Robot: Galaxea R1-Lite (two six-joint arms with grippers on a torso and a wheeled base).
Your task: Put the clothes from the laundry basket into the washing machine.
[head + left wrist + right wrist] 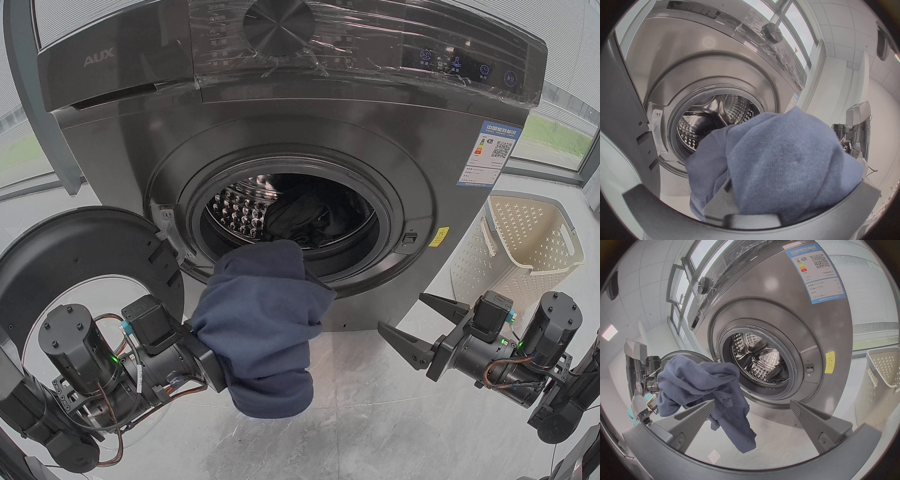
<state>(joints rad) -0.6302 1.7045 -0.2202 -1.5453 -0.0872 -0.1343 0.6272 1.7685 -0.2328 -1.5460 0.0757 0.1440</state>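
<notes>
Cloth (262, 325), navy knit, drapes left end effector (761, 184).

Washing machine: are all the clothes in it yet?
Not yet. One dark garment already lies in the drum. The left tool is shut on a blue garment, which hangs just outside the drum and has yet to go in. Whether the laundry basket holds more, I cannot tell.
</notes>
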